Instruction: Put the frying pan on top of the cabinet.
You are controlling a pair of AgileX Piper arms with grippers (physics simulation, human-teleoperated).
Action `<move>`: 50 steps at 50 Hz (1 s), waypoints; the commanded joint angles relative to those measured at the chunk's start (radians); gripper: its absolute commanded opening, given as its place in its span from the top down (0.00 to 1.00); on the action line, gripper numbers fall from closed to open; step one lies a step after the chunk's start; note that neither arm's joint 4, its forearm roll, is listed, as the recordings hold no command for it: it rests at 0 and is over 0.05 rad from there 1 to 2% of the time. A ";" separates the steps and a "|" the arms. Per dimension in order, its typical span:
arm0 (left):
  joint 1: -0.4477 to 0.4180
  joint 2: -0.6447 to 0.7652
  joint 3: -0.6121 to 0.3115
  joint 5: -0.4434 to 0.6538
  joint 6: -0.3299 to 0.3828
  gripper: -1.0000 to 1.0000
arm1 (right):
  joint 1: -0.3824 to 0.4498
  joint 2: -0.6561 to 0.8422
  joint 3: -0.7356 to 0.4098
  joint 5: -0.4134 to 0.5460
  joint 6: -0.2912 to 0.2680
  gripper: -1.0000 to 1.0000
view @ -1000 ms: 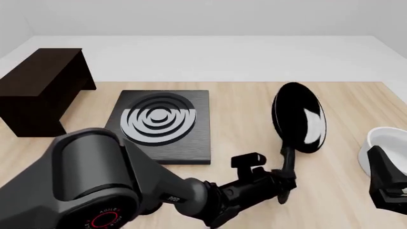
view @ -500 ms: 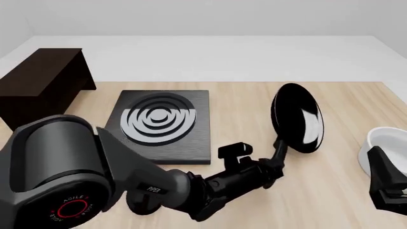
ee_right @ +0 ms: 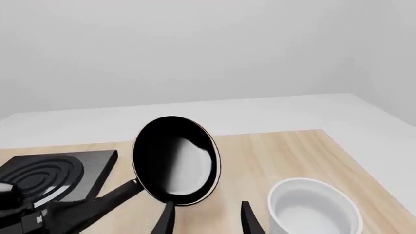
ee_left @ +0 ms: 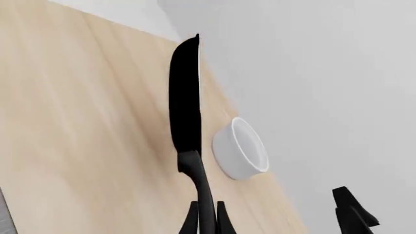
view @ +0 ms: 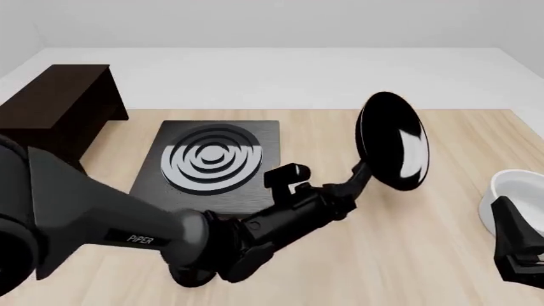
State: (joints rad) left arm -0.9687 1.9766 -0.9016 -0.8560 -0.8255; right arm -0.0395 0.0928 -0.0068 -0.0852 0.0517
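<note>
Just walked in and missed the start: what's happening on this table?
The left hand grips the frying pan by its handle and holds it tipped on edge above the table, right of the stove plate. The cabinet at far left has nothing on its top. The right hand hangs open near the white bowl, holding nothing.

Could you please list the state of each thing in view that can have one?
frying pan: lifted off the table, tipped on edge, held by its handle.
left gripper: fingers shut on the pan handle.
right gripper: fingers open, holding nothing.
white bowl: upright on the table, empty.
cabinet: top bare.
stove plate: nothing on it.
</note>
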 commanded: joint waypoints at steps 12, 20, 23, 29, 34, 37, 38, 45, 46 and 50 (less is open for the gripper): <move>0.061 -0.244 0.103 -0.035 0.011 1.00 | 0.001 0.007 0.001 -0.007 -0.005 0.00; 0.135 -0.325 0.141 -0.029 -0.002 1.00 | 0.001 0.008 0.003 -0.011 -0.005 0.00; 0.158 -0.349 0.149 -0.023 -0.006 1.00 | 0.002 0.009 0.003 -0.011 -0.005 0.00; 0.207 -0.421 0.175 -0.008 -0.015 1.00 | 0.002 0.007 0.004 -0.010 -0.004 0.00; 0.222 -0.464 0.199 -0.009 -0.010 1.00 | 0.002 0.000 0.004 -0.004 -0.004 0.00; 0.250 -0.478 0.206 -0.006 -0.014 1.00 | 0.001 0.003 0.003 -0.006 -0.004 0.00; 0.248 -0.487 0.208 -0.002 -0.012 1.00 | 0.001 0.004 0.003 -0.007 -0.004 0.00; 0.341 -0.552 0.233 0.028 -0.041 1.00 | 0.002 0.005 0.003 -0.008 -0.006 0.00; 0.341 -0.552 0.233 0.029 -0.041 1.00 | 0.002 0.005 0.003 -0.008 -0.006 0.00; 0.368 -0.595 0.249 0.035 -0.042 1.00 | 0.002 0.002 0.003 -0.005 -0.008 0.00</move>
State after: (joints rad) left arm -0.6802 1.4819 -0.6660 -0.8299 -0.8554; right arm -0.0378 0.0971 -0.0038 -0.0923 0.0463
